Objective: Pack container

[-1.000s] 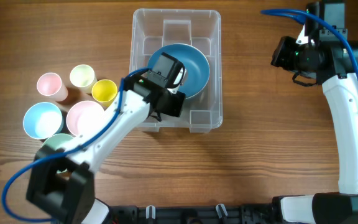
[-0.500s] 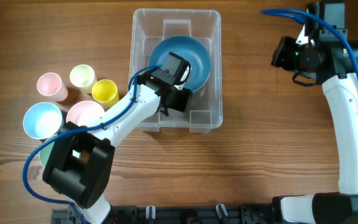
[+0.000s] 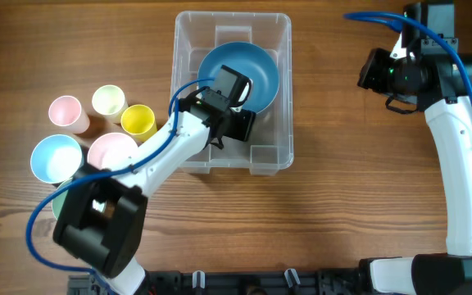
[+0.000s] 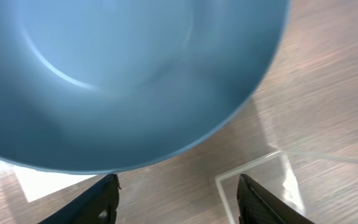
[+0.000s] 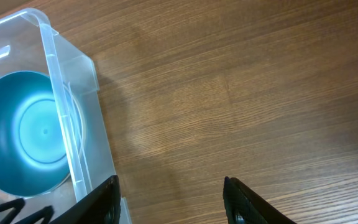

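Note:
The container [image 3: 272,154], a large clear bin, stands at the middle of the table. A blue bowl [image 3: 248,69] rests inside it toward the back. My left gripper [image 3: 238,90] reaches into the bin at the bowl's near-left rim, open, with nothing between its fingers. In the left wrist view the bowl [image 4: 129,74] fills the top, just beyond the left gripper [image 4: 178,200], and the bin's white label [image 4: 48,182] shows on the base. My right gripper [image 5: 173,202] hangs open over bare wood to the right of the container [image 5: 67,124].
Left of the bin stand a pink cup [image 3: 65,113], a pale cream cup [image 3: 108,100] and a yellow cup [image 3: 138,120]. Nearer the front are a light blue bowl [image 3: 56,158] and a pink bowl [image 3: 109,152], partly under my left arm.
My left gripper has opened and let go of the blue bowl, which now sits slightly farther back in the bin. The right arm has not moved.

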